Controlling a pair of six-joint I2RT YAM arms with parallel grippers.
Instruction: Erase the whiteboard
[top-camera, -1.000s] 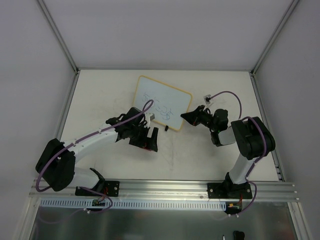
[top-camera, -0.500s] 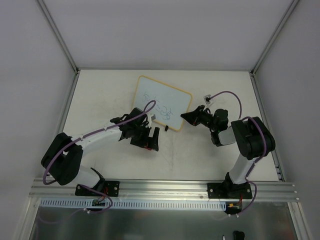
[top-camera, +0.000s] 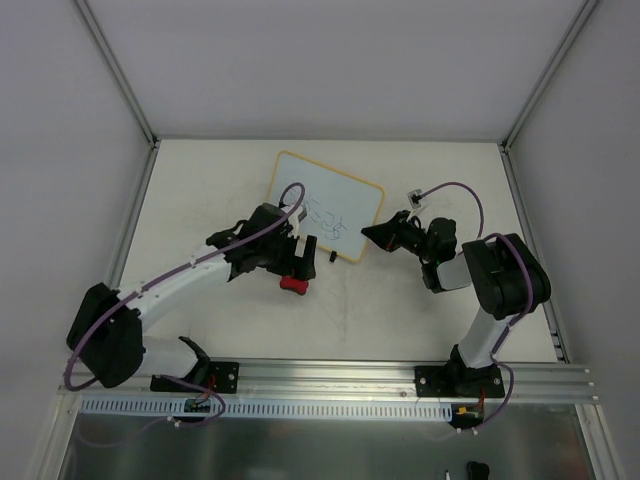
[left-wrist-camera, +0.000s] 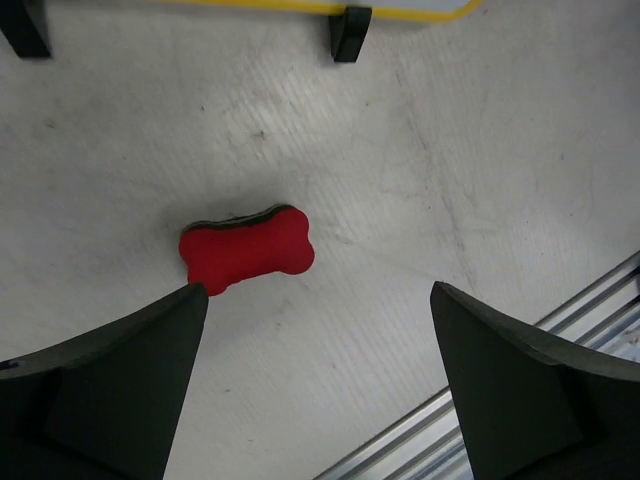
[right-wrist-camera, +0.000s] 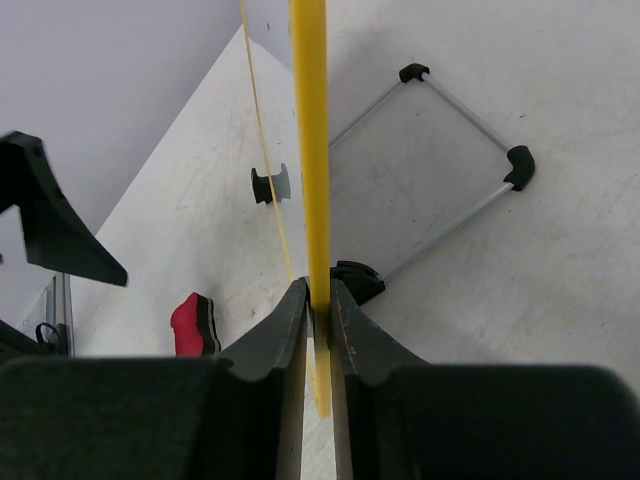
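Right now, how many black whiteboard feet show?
2, in the left wrist view: first foot at top-left, second foot near top centre, under the whiteboard. Others may be hidden.

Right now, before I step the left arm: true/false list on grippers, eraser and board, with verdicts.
1. The right gripper is clamped on the yellow edge of the whiteboard. True.
2. The left gripper is holding the eraser. False: its jaws are open, and the eraser lies on the table beneath them.
3. The whiteboard is wiped clean. False: blue scribbles show on it.
4. The eraser lies off the whiteboard, on its near side. True.
5. The eraser is blue. False: its top is red, with a dark layer at the edge.
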